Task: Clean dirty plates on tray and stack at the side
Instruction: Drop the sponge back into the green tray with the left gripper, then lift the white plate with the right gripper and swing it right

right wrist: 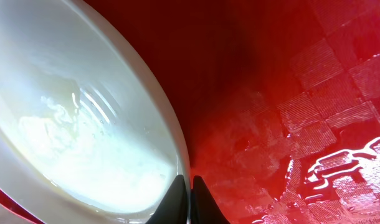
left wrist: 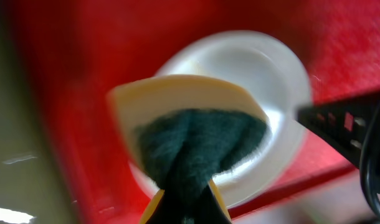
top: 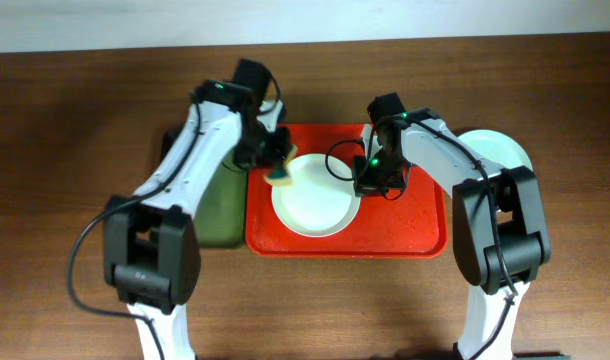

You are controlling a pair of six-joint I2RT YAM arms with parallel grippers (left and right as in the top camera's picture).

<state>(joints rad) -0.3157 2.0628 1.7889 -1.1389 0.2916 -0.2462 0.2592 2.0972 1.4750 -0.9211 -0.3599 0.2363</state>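
A white plate (top: 311, 196) lies on the red tray (top: 415, 225), left of its middle. My left gripper (top: 276, 170) is shut on a yellow sponge with a green scouring side (left wrist: 193, 127) and holds it over the plate's upper left rim (left wrist: 252, 62). My right gripper (top: 366, 183) is shut on the plate's right rim; in the right wrist view the rim (right wrist: 177, 146) runs between the two fingertips (right wrist: 189, 183). A pale blue-green plate (top: 497, 150) sits on the table right of the tray, partly hidden by the right arm. A third plate does not show.
A dark green tray (top: 217, 210) lies left of the red tray, partly under my left arm. The red tray floor (right wrist: 314, 124) looks wet and glossy. Brown wooden table (top: 315, 300) surrounds both trays.
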